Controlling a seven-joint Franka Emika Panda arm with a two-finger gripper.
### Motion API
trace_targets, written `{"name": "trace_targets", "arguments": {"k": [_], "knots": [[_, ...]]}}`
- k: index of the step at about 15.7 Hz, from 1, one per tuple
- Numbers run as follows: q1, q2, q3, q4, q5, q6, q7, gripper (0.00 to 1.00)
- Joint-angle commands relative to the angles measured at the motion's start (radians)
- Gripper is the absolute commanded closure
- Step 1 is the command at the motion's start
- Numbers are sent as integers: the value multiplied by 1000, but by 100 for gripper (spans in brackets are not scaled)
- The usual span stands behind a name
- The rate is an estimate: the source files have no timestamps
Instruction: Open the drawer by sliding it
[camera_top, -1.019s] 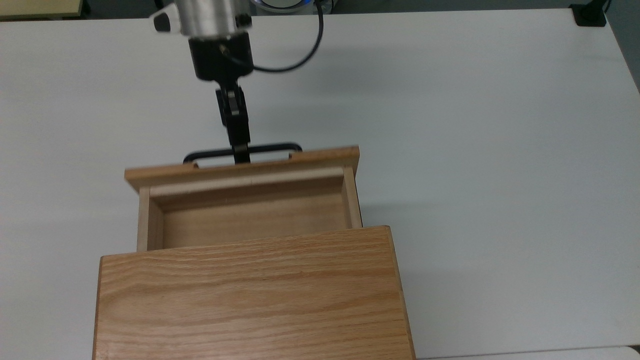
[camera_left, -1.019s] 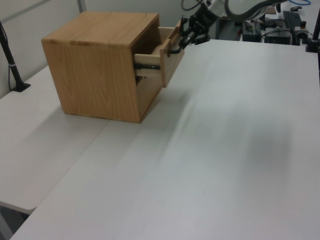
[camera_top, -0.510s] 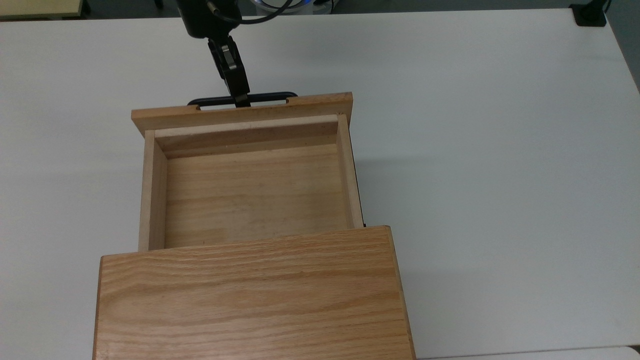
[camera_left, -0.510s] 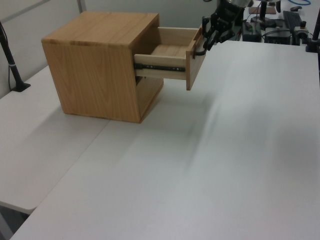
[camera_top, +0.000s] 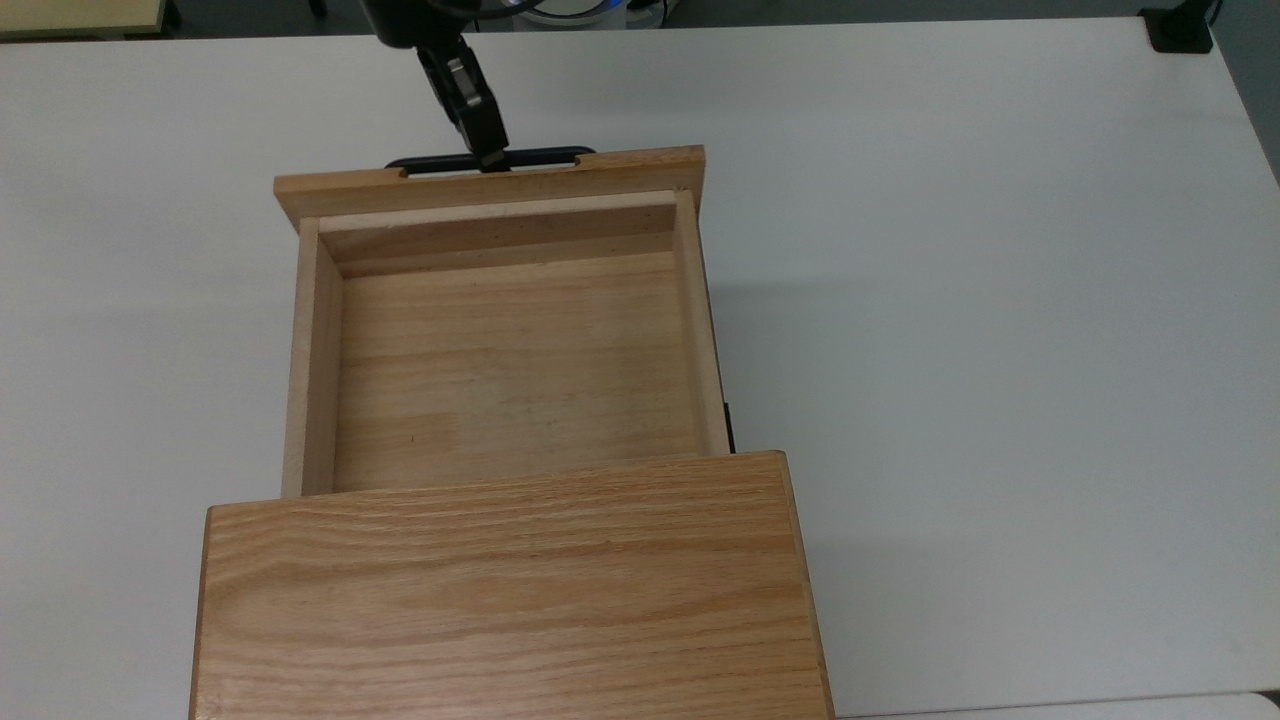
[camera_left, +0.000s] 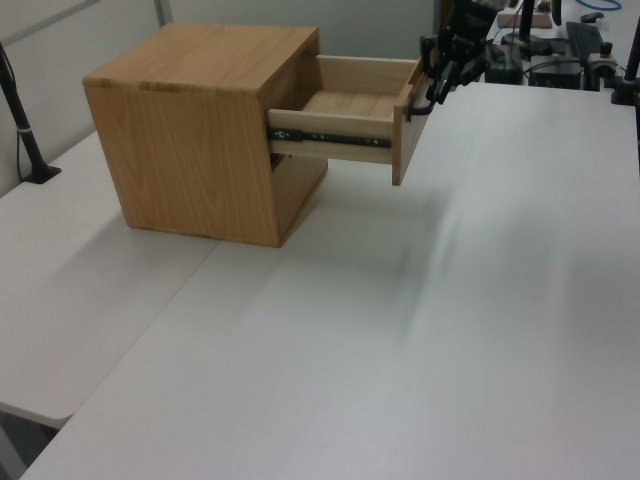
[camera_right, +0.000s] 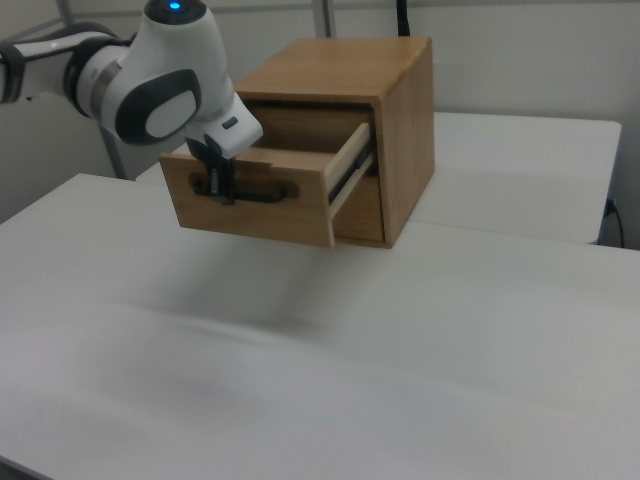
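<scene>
Drawer: the drawer (camera_top: 500, 360) is pulled far out of the cabinet (camera_top: 505, 590), its bare light-wood floor open to the top view across the middle of the frame; in the left view (camera_left: 350, 110) it juts to the right from the upper part of the cabinet, and in the right view (camera_right: 265, 195) it hangs out toward the left of the frame, above the table.
Front panel: the oak-grain panel (camera_top: 490, 185) lies across the upper part of the top view, at the far end of the tray from the cabinet.
Handle: the thin black bar handle (camera_top: 545, 156) runs along the outer face of the panel; it shows as a dark bar in the right view (camera_right: 262, 194).
Slide rail: a black metal rail (camera_left: 325, 135) is exposed along the drawer's side in the left view.
End effector: the end effector (camera_top: 490, 160) reaches down from the upper left of the top view and is clenched on the handle near its middle; it also shows at the upper right of the left view (camera_left: 437, 85) and in the right view (camera_right: 214, 184).
Cabinet: the box stands on the white table (camera_top: 1000, 300), filling the lower left of the top view.
</scene>
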Motion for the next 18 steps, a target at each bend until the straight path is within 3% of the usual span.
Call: {"name": "trace_targets", "arguments": {"k": [1,3,6,8,11,12,18], "knots": [[8,-61,10,-10,19,-60,-55,0],[-4,-61,10,26,11,-129,-141,0],[-7,-80,9,81,-19,-287,-381,0],[-1,-77,13,150,-122,-435,-576,0],[-10,-73,72,225,-303,-569,-869,0],[-16,-68,78,245,-332,-597,-931,0],[-55,-27,84,311,-326,-674,-939,0]]}}
